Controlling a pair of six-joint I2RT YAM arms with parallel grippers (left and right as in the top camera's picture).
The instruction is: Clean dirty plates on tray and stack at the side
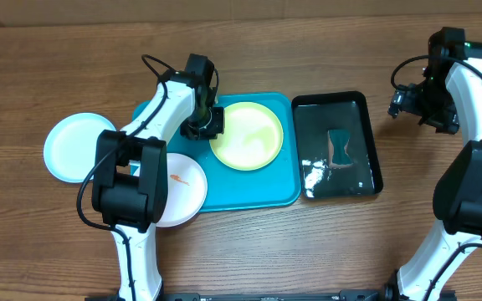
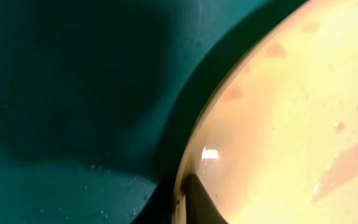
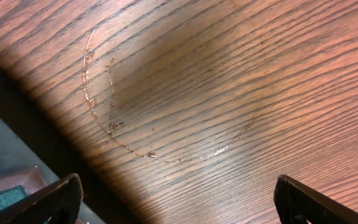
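This looks like a robotics lab bench: a plain wood-grain tabletop has two white-and-black robot arms rising from the lower left and lower right of the overhead view, over plastic plates, a turquoise tray and a black tray.

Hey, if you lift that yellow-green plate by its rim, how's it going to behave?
Probably light and fairly stiff: the yellow-green plate looks like thin, shallow plastic. Possibly slippery: its surface is glossy, with smears. Pinched at one rim by the left gripper, it would likely tilt.
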